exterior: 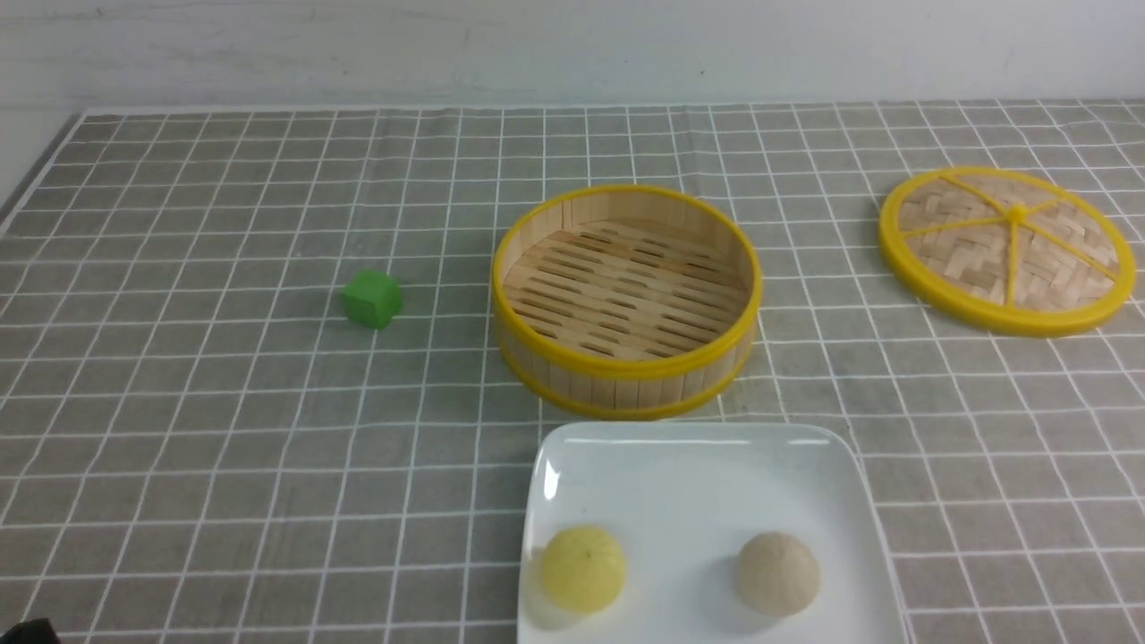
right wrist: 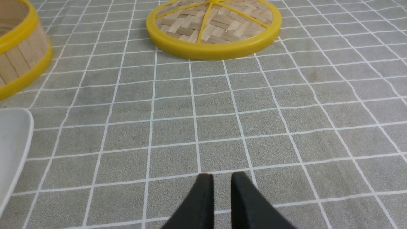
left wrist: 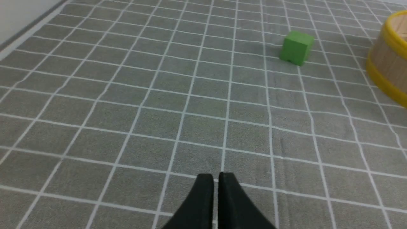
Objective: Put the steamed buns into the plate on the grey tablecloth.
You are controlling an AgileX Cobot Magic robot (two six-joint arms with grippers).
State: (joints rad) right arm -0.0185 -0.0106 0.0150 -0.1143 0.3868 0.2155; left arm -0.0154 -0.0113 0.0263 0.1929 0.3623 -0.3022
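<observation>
Plate (exterior: 698,474): near edge cut off by bottom of front frame; in right wrist view only one corner shows, at lower left edge. Steamer basket (left wrist: 389,57): cut by right edge in left wrist view, by left edge in right wrist view. Lid (exterior: 1006,250): right rim just inside front frame's right edge. Dark shape (exterior: 27,631) in front frame's lower left corner: too little visible to identify. Both grippers: only fingertips visible, at bottom of wrist frames.

Green cube (exterior: 372,299): sitting upright, well left of the basket.
Steamer basket (exterior: 626,300): standing open, holding nothing.
Woven lid (exterior: 1007,249): lying flat, far right, apart from the basket.
</observation>
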